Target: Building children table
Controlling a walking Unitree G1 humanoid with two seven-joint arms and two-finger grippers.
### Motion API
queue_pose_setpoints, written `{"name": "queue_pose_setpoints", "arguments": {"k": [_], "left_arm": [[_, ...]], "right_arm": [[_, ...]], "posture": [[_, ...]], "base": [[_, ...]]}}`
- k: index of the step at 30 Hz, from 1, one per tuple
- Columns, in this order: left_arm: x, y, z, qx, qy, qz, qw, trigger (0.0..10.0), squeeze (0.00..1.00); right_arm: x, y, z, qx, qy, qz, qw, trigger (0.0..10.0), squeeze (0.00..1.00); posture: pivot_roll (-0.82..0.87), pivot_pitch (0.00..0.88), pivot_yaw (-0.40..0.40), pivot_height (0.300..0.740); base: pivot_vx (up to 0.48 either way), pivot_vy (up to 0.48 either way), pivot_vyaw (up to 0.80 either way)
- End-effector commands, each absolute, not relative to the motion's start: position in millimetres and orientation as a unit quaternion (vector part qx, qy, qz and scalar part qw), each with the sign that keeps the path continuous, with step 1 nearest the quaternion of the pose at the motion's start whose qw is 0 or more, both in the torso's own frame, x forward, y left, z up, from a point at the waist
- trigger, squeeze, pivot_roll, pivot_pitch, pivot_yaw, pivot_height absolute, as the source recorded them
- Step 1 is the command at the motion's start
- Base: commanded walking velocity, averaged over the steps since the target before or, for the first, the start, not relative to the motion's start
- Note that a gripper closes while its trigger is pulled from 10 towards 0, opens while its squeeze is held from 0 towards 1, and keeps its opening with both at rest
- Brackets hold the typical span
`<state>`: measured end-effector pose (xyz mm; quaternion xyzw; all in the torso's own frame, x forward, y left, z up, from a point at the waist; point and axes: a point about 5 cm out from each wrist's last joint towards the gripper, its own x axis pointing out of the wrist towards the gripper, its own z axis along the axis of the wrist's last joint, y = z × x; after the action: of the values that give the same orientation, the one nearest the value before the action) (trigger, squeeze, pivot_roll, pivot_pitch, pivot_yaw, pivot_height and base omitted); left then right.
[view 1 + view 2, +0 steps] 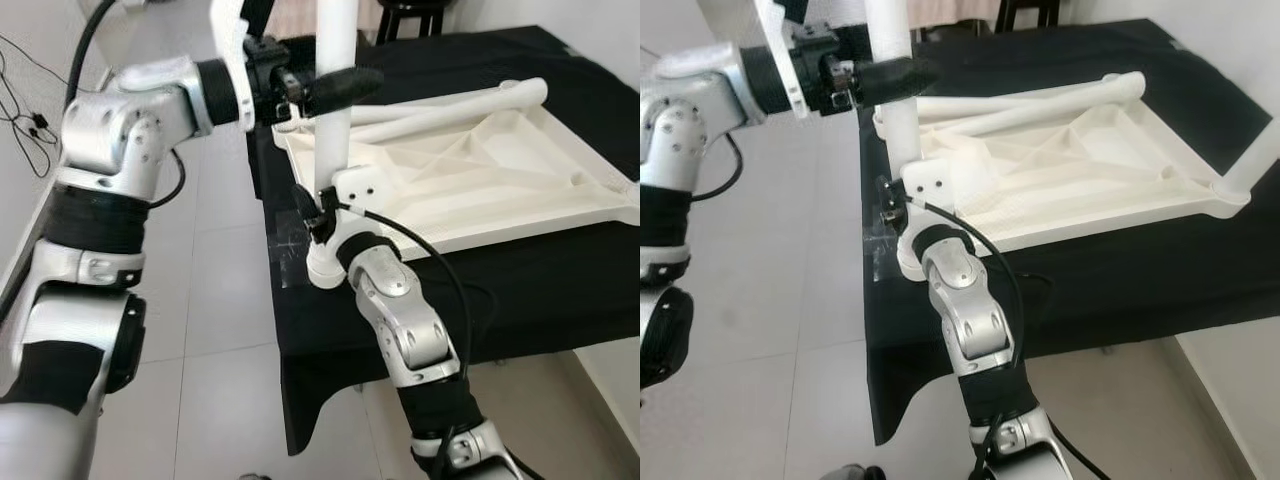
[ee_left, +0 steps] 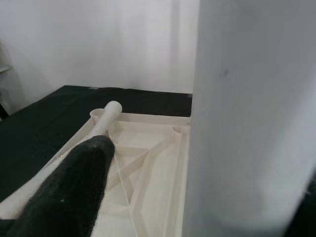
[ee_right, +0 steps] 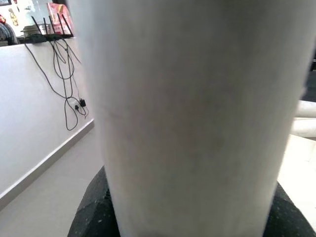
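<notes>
Gripping the upright white table leg high on its shaft, the left gripper has its black fingers wrapped around it at about eleven o'clock in the head views, while the right gripper is clamped on the same leg lower down, near its foot at the tabletop's near-left corner. The large black-draped table carries the work: the white children's tabletop lies upside down on it, ribbed underside up like a shallow tray, spreading from centre toward three o'clock. Inside that tray two loose legs lie slanted toward one o'clock, not yet fitted. Judging by this, the step in hand is seating another leg into its corner socket; the next move probably calls for keeping the leg plumb and pressing or twisting it home before either grip lets go.
</notes>
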<state>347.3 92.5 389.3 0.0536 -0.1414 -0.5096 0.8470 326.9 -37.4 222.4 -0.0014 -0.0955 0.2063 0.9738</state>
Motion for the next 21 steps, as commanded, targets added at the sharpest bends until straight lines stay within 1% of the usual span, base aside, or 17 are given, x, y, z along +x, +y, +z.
{"name": "queue_pose_setpoints", "arguments": {"k": [1, 6, 13, 14, 15, 16, 18, 19, 20, 21], "left_arm": [[349, 87, 388, 0.057, -0.139, -0.506, 0.85, 0.0, 0.0], [346, 79, 387, 0.052, -0.14, -0.524, 0.839, 0.0, 0.0], [345, 76, 385, 0.053, -0.144, -0.532, 0.833, 0.0, 0.0], [345, 76, 384, 0.055, -0.143, -0.533, 0.832, 0.0, 0.0], [344, 76, 382, 0.056, -0.142, -0.534, 0.832, 0.0, 0.0], [344, 76, 382, 0.056, -0.142, -0.534, 0.832, 0.0, 0.0], [344, 76, 379, 0.058, -0.141, -0.533, 0.832, 0.0, 0.0], [344, 76, 379, 0.058, -0.141, -0.533, 0.832, 0.0, 0.0], [344, 76, 378, 0.059, -0.141, -0.533, 0.832, 0.0, 0.0], [344, 76, 378, 0.059, -0.141, -0.533, 0.832, 0.0, 0.0]], "right_arm": [[314, -2, 212, 0.099, -0.054, 0.27, 0.956, 10.0, 0.0], [315, -4, 213, 0.098, -0.056, 0.268, 0.957, 10.0, 0.0], [321, -10, 214, 0.075, -0.061, 0.268, 0.959, 10.0, 0.0], [323, -12, 216, 0.072, -0.066, 0.279, 0.955, 10.0, 1.0], [328, -15, 222, 0.068, -0.075, 0.303, 0.948, 10.0, 1.0], [328, -15, 222, 0.068, -0.075, 0.303, 0.948, 10.0, 1.0], [339, -23, 237, 0.044, -0.097, 0.366, 0.924, 10.0, 1.0], [339, -23, 237, 0.044, -0.097, 0.366, 0.924, 10.0, 1.0], [344, -29, 243, 0.021, -0.101, 0.409, 0.907, 10.0, 1.0], [344, -29, 243, 0.021, -0.101, 0.409, 0.907, 10.0, 1.0]], "posture": [[0.05, 0.159, 0.078, 0.74], [0.05, 0.157, 0.076, 0.74], [0.05, 0.156, 0.073, 0.74], [0.05, 0.155, 0.069, 0.74], [0.05, 0.155, 0.066, 0.74], [0.05, 0.155, 0.066, 0.74], [0.05, 0.155, 0.062, 0.74], [0.05, 0.155, 0.062, 0.74], [0.05, 0.154, 0.059, 0.74], [0.05, 0.154, 0.059, 0.74]], "base": [[0.0, 0.0, 0.0], [0.0, 0.0, 0.0], [0.0, 0.0, 0.0], [0.0, 0.0, 0.0], [0.0, 0.0, 0.0], [0.0, 0.0, 0.0], [0.0, 0.0, 0.0], [0.0, 0.0, 0.0], [0.0, 0.0, 0.0], [0.0, 0.0, 0.0]]}}
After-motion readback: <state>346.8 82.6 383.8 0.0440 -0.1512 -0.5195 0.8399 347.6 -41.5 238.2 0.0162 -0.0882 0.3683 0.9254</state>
